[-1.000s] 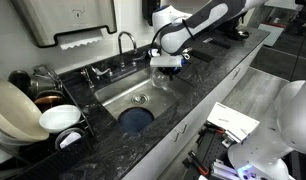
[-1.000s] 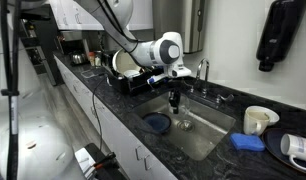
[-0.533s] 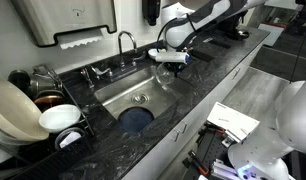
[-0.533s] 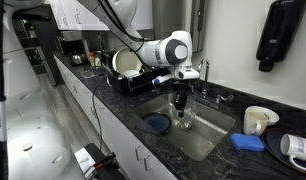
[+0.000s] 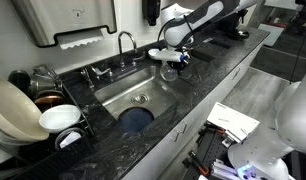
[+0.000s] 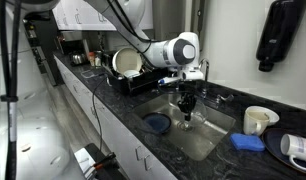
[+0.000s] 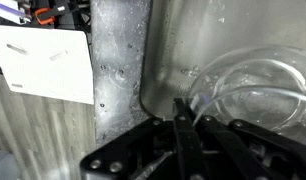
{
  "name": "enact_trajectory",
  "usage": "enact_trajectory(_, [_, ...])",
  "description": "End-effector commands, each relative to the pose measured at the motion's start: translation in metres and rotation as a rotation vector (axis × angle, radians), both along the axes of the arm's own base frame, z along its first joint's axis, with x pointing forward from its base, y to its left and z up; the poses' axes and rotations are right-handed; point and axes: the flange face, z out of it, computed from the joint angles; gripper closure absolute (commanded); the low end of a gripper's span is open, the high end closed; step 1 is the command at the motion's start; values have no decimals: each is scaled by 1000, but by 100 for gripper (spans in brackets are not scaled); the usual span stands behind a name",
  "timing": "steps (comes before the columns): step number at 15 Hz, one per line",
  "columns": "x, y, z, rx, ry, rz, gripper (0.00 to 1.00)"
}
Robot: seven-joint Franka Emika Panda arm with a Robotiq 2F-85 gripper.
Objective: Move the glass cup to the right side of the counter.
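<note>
Gripper [image 7: 190,120] clenched on the glass cup [image 7: 255,88], its rim plain only at my wrist. Both exterior views show the sink [image 5: 108,92] below.

Blue dish [image 5: 136,118], white bowl [image 5: 60,118], towel dispenser [image 5: 63,18]

1. Inset in counter [image 5: 208,75]: sink [image 5: 118,92].
2. In the sink's front corner, rack side: dish [image 5: 136,118].
3. Behind the sink, at the wall: faucet [image 5: 126,42].
4. On the counter beside one sink end: rack [image 6: 133,85], with bowl [image 5: 60,118] on it.
5. Above the opposite sink end, off the basin floor: cup [image 7: 248,90], between gripper [image 5: 171,67] fingers.
6. On the counter past that end: mug [image 6: 256,120], with sponge [image 6: 246,142] just beside it.
</note>
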Motion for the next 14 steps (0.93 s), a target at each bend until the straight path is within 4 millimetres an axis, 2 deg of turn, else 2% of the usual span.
enact_trajectory(1, [4,-40,-1,-95,47,-174,99])
enact_trajectory(5, [-7,-101,-15,-162,140,-375,99])
enact_trajectory(10, [-15,-194,-49,-56,270,-603,99])
enact_trajectory(13, [-9,-228,-65,79,325,-714,99])
enact_trajectory(14, [-8,-237,-65,119,345,-755,99])
